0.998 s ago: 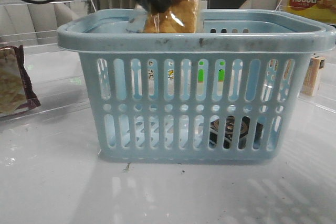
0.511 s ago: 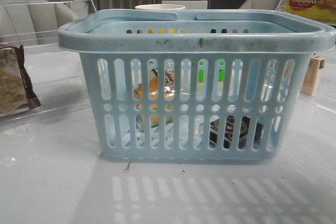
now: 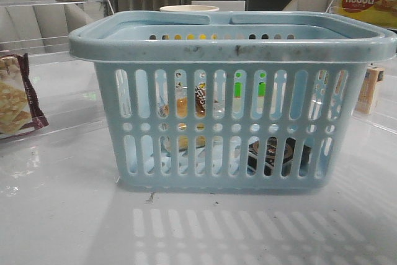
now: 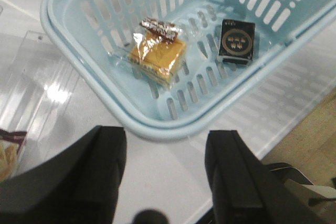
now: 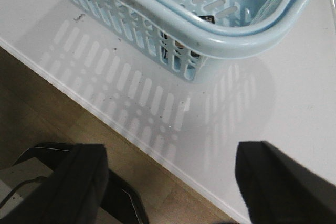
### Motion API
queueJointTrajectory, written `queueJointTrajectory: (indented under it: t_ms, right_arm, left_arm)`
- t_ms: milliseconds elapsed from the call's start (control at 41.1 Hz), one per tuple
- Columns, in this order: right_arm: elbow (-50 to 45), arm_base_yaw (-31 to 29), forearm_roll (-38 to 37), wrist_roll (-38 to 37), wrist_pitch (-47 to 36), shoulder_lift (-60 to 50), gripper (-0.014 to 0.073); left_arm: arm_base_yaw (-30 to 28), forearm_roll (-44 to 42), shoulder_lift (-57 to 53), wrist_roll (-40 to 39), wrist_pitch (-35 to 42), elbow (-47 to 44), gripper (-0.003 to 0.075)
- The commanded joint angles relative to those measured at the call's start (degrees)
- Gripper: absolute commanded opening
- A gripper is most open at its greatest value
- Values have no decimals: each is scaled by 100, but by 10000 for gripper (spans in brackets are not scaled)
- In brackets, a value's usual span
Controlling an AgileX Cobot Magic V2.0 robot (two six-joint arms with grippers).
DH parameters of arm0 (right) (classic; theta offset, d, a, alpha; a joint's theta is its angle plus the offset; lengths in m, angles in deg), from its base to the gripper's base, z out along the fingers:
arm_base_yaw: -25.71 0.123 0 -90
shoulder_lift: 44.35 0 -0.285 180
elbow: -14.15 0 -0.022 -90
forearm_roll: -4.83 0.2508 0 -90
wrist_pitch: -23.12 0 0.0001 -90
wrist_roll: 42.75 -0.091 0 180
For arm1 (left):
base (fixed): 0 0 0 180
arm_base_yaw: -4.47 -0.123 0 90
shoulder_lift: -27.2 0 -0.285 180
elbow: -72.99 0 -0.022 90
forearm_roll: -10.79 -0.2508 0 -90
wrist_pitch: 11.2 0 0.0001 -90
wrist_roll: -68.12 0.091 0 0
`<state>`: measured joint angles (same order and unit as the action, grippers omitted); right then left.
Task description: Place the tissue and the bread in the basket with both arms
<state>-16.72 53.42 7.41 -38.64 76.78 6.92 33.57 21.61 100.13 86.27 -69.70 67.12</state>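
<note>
Both end effectors were empty with their fingers spread apart: the left end effector [image 4: 165, 174] hung above the counter [image 4: 173, 166] just outside the near rim of the basket [image 4: 157, 127], and the right end effector [image 5: 170, 182] hovered over the counter edge beside another corner of the basket, with the floor showing below it. Inside, the bread [image 4: 157, 56] lay flat on the slotted bottom in its clear wrapper, and the tissue [image 4: 237, 40] lay near it on the same bottom, apart from it and not touching. From the front, both could be made out only dimly through the slots. A cracker packet [image 3: 15, 94] sat well off to the left on the counter. By my judgement both items were already placed, so the step in hand was clearing away; done well, each arm should lift straight up and back, fingers kept wide, without catching the rim or nudging the basket.
</note>
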Motion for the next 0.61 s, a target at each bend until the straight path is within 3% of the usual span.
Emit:
queueJointTrajectory:
  t_ms: [0,341,511,584]
  right_arm:
    - [149,-3,-40,37,-321,-19,602]
    - [149,-3,-52,37,-318,-19,602]
    - [149,-3,-52,37,-326,-19,598]
    - [149,-3,-52,42,-326,-19,549]
  left_arm:
    - [37,-50,-867,-249,426,-589,400]
    - [37,-821,-3216,-1815,466,-2502,400]
    - [37,-848,-3853,-1864,880,-2986,398]
    - [37,-848,-3924,-1890,1070,-3054,358]
